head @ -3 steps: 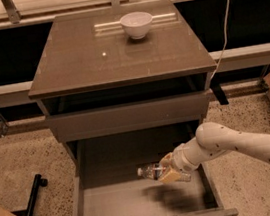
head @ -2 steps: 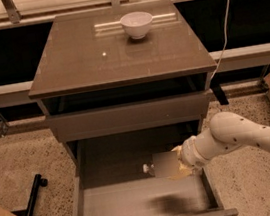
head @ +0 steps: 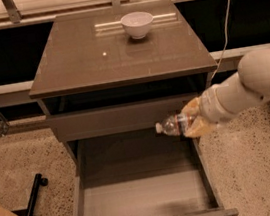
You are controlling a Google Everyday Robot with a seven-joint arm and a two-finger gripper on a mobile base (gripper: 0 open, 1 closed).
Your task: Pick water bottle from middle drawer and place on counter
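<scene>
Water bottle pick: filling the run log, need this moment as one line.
gripper: over middle drawer, right side, shut on water bottle | bottle: sideways, off drawer floor | counter: white bowl, no bottle yet

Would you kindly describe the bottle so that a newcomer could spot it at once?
Find the grey-brown cabinet with the open drawer. Above the drawer's right side, the gripper holds the bottle sideways, cap pointing left. It is clear plastic with a reddish label, unlike the white bowl on the counter.
</scene>
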